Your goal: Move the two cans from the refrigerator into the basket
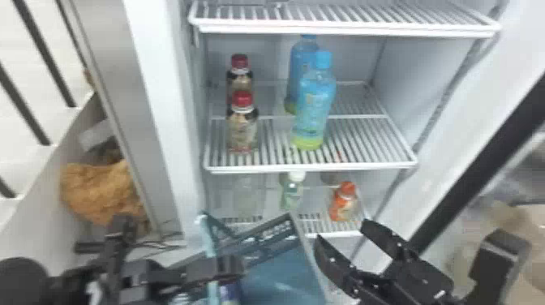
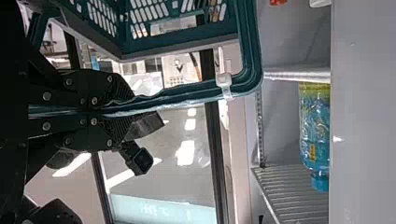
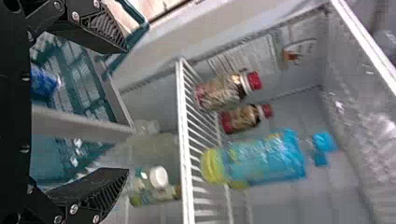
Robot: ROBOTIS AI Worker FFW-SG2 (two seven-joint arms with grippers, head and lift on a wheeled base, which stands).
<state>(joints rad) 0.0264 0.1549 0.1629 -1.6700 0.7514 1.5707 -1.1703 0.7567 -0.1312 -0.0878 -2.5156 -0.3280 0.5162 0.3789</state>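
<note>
Head view: the right gripper (image 1: 341,231), lower right, has its fingers wide apart with nothing between them. The left gripper (image 1: 233,267), lower left, is at the basket (image 1: 280,237), bottom centre. One blue can (image 1: 230,293) lies inside. On the middle shelf (image 1: 365,165): two red-capped bottles, upper centre-left, and two blue bottles, upper centre. Below: one green bottle (image 1: 292,192), one orange bottle (image 1: 343,204).

Left wrist view: the left gripper's (image 2: 123,111) fingers, centre-left, are clamped on the basket's rim.

Right wrist view: the fingers stand wide and empty; one blue can, upper left, in the basket.
</note>
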